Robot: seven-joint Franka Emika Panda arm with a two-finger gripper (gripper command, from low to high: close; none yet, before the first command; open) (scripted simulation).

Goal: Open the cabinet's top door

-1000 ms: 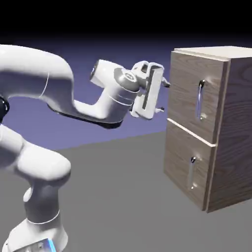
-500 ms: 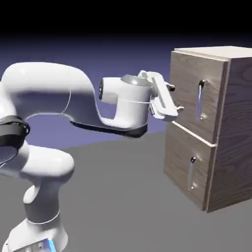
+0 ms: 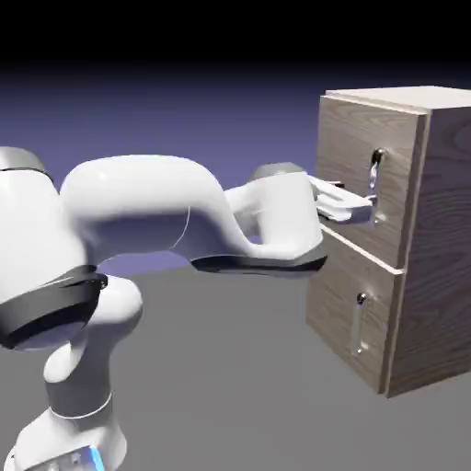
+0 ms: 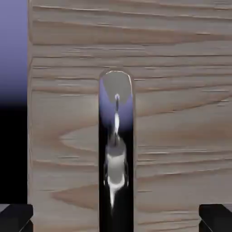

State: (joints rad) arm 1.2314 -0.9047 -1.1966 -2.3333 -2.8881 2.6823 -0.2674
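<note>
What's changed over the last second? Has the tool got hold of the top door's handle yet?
The tool swung in to the top door's handle and now straddles it, jaws open, nothing gripped. The top door and the cabinet are unchanged, both doors shut.

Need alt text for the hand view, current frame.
A vertical silver bar handle fills the centre, mounted on the light-wood top door. The open tool's two dark fingertips sit at the bottom corners, either side of the handle, not touching it. Blue-violet backdrop at left.
</note>
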